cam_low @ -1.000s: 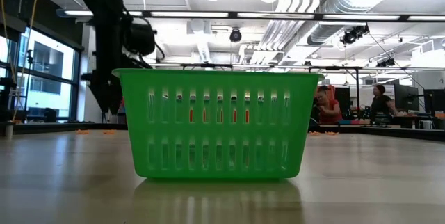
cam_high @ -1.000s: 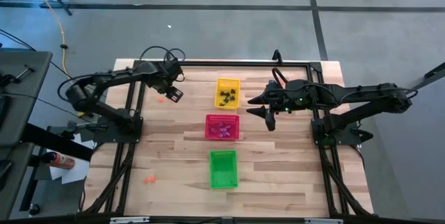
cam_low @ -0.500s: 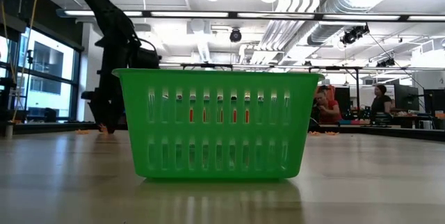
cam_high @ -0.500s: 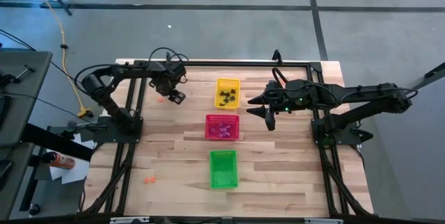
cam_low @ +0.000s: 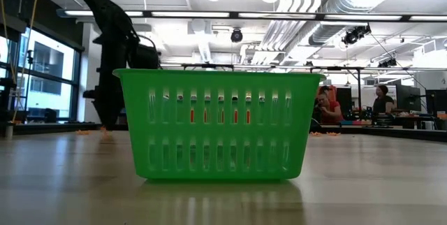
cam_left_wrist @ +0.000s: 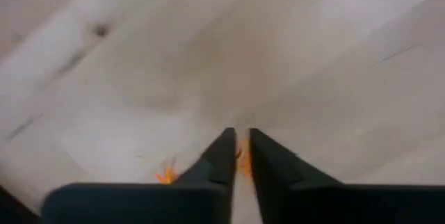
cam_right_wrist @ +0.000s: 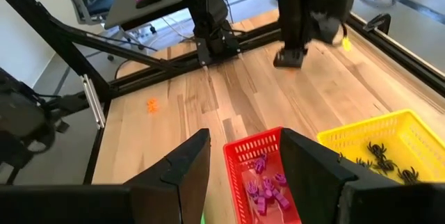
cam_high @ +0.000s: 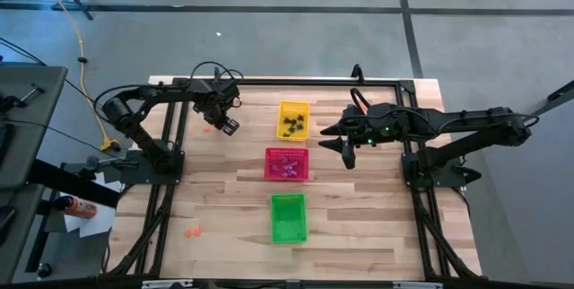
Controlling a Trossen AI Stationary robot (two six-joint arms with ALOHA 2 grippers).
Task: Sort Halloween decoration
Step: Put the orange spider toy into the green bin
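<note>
Overhead, three baskets sit in a row on the desk [cam_high: 359, 235]: yellow [cam_high: 293, 119] holding black trinkets [cam_high: 292, 126], red [cam_high: 286, 163] holding purple ones [cam_high: 287, 169], green [cam_high: 288, 217]. Orange trinkets lie apart. Left gripper [cam_high: 224, 126] is down on the desk; its wrist view shows it clenched on an orange piece [cam_left_wrist: 243, 161]. Right gripper [cam_right_wrist: 243, 158] hovers released beside the red basket.

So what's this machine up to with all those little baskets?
It is sorting tiny Halloween trinkets by colour. The left gripper is down on the wooden table, closing on an orange trinket. The right gripper waits open beside the red basket. Black trinkets sit in the yellow basket.
</note>
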